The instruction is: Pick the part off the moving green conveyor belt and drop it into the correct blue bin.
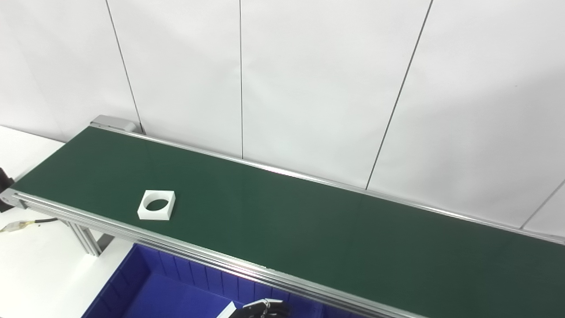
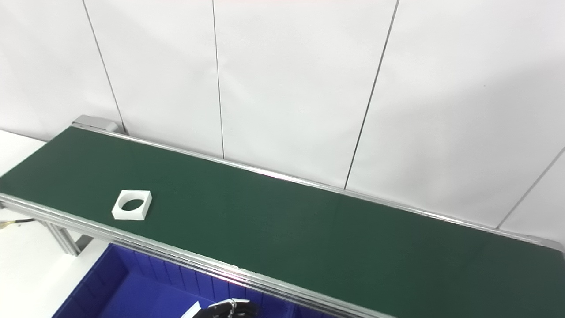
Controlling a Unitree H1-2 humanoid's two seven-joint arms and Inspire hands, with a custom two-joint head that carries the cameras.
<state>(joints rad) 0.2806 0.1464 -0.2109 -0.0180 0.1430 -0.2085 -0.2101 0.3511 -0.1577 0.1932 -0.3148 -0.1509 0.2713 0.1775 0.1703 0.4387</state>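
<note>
Looking down from the robot's head onto a long belt that crosses the frame from upper left to lower right.
Belt: green conveyor belt (image 1: 309, 225), dark green and flat, edged by silver aluminium rails (image 1: 198, 254) on its near and far sides; its left end sits in the left part of the frame.
Part: white square part (image 1: 156, 205) with a large round hole through its middle, lying flat on the belt in the left part of the frame, nearer the belt's near rail than its far one, with nothing touching it.
Bin: blue bin (image 1: 150, 282) in the lower left of the frame, below the near rail, its ribbed inner wall and floor showing.
Hand: one dark hand (image 1: 260, 309) pokes up at the bottom edge near the centre, over the bin, well apart from the part; only its fingertips show, and which arm it belongs to, and whether its fingers are spread or closed, cannot be told.
Backdrop: white wall panels (image 1: 309, 79) with thin dark seams fill the upper half.
Side detail: white table surface (image 1: 39, 265) at lower left, with a thin cable (image 1: 31, 223) lying near the belt's end.
</note>
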